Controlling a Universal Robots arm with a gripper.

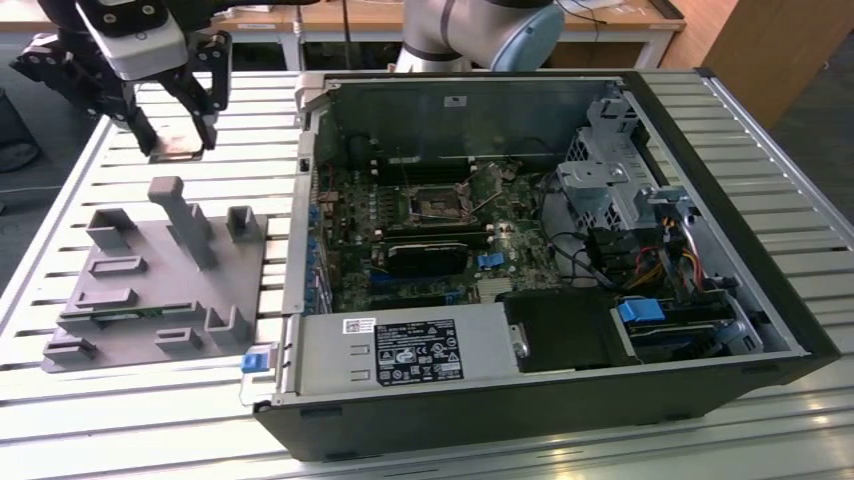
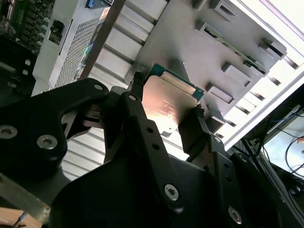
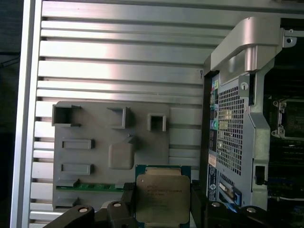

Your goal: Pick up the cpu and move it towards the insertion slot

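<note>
Two black fingers (image 3: 124,202) of the end effector (image 1: 175,152) are pinching the cpu (image 3: 162,197) by opposite edges, holding it flat in the air at the upper left of the exterior view, above the slatted table (image 1: 254,100) beyond the grey tray (image 1: 160,285). The insertion slot (image 1: 437,202) is sitting well apart, inside the open computer case (image 1: 747,230) near the frame's middle. Keeping the chip level while carrying it seems wise, and passing high over the case wall, which could otherwise be catching it.
</note>
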